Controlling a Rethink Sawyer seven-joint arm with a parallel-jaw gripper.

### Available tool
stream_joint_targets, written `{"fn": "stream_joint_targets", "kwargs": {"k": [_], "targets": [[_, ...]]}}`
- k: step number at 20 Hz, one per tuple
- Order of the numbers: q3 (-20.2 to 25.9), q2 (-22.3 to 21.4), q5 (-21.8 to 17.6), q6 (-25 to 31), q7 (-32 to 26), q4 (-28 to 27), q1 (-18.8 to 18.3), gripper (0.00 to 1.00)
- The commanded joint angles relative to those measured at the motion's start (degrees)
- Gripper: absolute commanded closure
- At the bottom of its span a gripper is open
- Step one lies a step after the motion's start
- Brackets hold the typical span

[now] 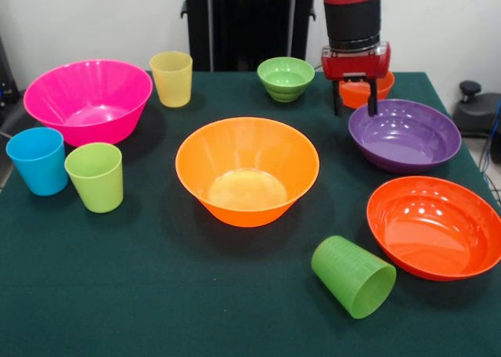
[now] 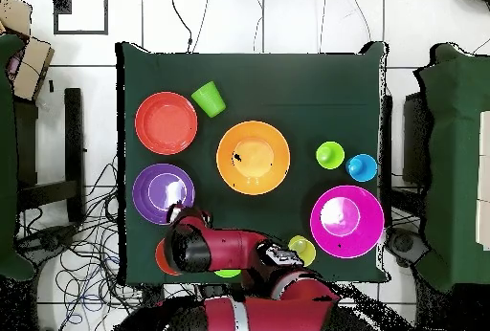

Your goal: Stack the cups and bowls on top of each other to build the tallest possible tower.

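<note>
Bowls, cups all apart on table, nothing stacked. Your gripper [image 1: 357,105] spread, empty, straddling rim of purple bowl [image 1: 405,135], likely to grab it for orange bowl [image 1: 247,169].

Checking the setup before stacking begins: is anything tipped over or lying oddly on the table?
Yes. The darker green cup lies on its side on the green cloth, beside the shallow red-orange bowl, its mouth facing the table's edge. The yellow cup, blue cup and lime green cup stand upright.
</note>
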Motion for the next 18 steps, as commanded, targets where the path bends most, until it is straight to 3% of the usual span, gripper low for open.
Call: {"fn": "stream_joint_targets", "kwargs": {"k": [1,6,18], "targets": [[-2.5,5.4,7.0,-1.8,10.4,-8.9,5.7,0.0],[-3.3,7.5,6.9,-3.9,10.1,-10.1,6.4,0.0],[-2.5,6.0,5.7,-3.4,10.4,-8.5,5.4,0.0]]}}
